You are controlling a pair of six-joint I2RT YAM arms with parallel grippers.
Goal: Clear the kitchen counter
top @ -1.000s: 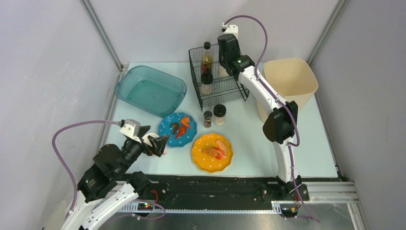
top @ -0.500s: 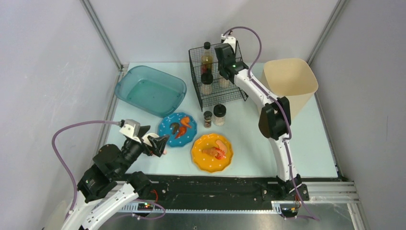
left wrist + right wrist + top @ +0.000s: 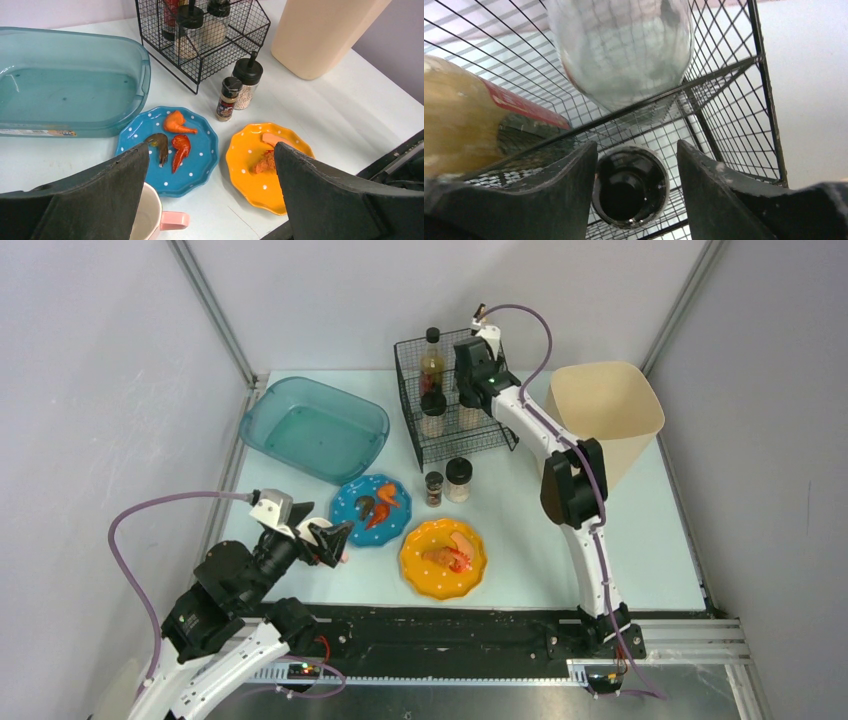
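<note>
The pale mint kitchen counter (image 3: 640,540) holds a blue dotted plate (image 3: 370,508) and an orange dotted plate (image 3: 443,558), both with food scraps, and two spice shakers (image 3: 447,482). My right gripper (image 3: 468,390) reaches down into the black wire rack (image 3: 410,390). In the right wrist view its jaws (image 3: 636,145) stand open around a shaker's black cap (image 3: 630,186), which touches the left finger, with a gap at the right one. My left gripper (image 3: 335,538) hovers open and empty (image 3: 211,150) over a white mug with a pink handle (image 3: 150,220).
A teal tub (image 3: 313,428) sits at the back left and a beige bin (image 3: 605,405) at the back right. The rack also holds a brown sauce bottle (image 3: 432,360) and another black-capped shaker (image 3: 432,412). Frame posts stand at the back corners.
My right arm has lowered its gripper into the wire rack with the shaker. The left arm has not moved.
</note>
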